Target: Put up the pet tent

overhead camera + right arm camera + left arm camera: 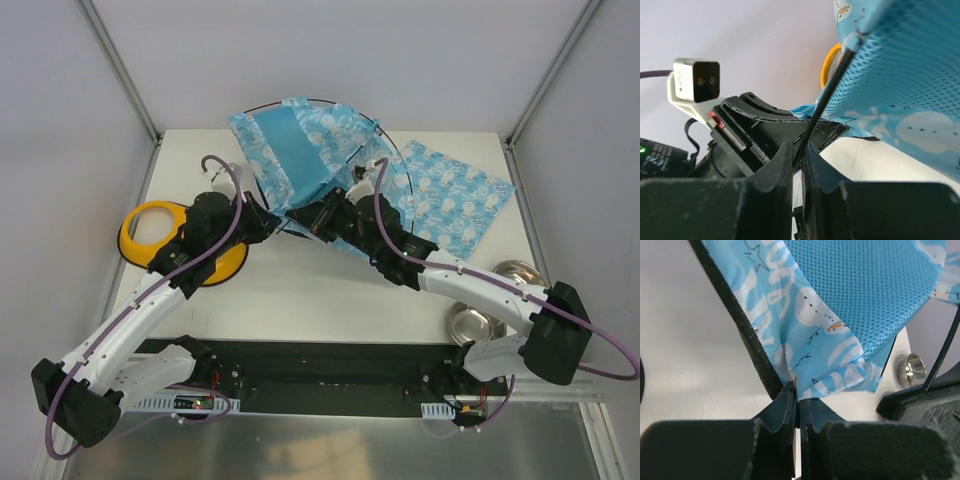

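**Top external view: both grippers clamped on the pet tent [295, 140] at the far middle of the table [300, 300]**

The tent stands half-raised and sagging, its blue mesh panel facing up and a thin black pole [830, 95] arching over its right side. The left gripper [796, 405] has its jaws pressed together on the tent's lower edge, where the printed fabric meets the dark trim. The right gripper [799, 160] has its jaws closed tight on the pole. The two grippers sit just beside each other at the tent's near edge.

Containers:
- One yellow double bowl [130, 245] lies at the left. Its far ring shows only a pale surface inside, and its near well is mostly hidden under the left arm.
- Two steel bowls lie at the right, one farther back [515, 272] and one nearer [468, 322]. Each shows only bare metal inside.

One flat mat [455, 200] in the same blue print lies just right of the tent. In all there are one tent, one mat, one yellow holder, two steel bowls and two arms.
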Available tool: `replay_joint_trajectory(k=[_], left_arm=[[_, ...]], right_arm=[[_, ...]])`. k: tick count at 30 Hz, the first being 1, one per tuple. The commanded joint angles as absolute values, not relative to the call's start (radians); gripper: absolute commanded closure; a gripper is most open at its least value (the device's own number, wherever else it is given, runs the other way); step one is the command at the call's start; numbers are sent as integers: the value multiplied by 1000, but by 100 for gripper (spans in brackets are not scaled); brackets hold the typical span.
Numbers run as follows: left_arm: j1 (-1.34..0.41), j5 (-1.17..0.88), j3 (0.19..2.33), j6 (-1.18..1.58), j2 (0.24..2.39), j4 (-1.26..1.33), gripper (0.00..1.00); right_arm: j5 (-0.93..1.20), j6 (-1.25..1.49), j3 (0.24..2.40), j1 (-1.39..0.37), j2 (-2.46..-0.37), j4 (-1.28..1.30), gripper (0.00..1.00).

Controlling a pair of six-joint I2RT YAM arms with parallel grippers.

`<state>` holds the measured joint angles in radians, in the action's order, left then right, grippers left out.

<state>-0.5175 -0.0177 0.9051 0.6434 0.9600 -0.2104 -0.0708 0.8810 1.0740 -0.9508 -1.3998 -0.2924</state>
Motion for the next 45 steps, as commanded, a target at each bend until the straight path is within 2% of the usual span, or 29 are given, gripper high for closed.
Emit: replay_joint_trajectory(k=[1,12,18,24,31,39,45], left_arm=[[-514,-73,858,566,897,-91,100],[-514,-239,759,427,876,63,100],[-514,-259,773,391,894,52,100],[-514,-245,775,400,899,46,100],[-514,-225,876,414,949,9,100],[-512,-310,989,495,1022,3,100],[-515,-285,1026,520,1029,-51,100]], right_arm=[[-193,851,1025,-887,-1312,-396,100],[-242,882,1051,-828,-1325,-465,100],[-225,894,1086,-837,-1387,-466,100],[-307,876,1071,-885,-1382,-445,100],[-359,813,1066,-943,-1344,-405,100],[-449,798,989,-962,-1267,-485,100],[-352,801,1017,-965,-1223,-330,100]])
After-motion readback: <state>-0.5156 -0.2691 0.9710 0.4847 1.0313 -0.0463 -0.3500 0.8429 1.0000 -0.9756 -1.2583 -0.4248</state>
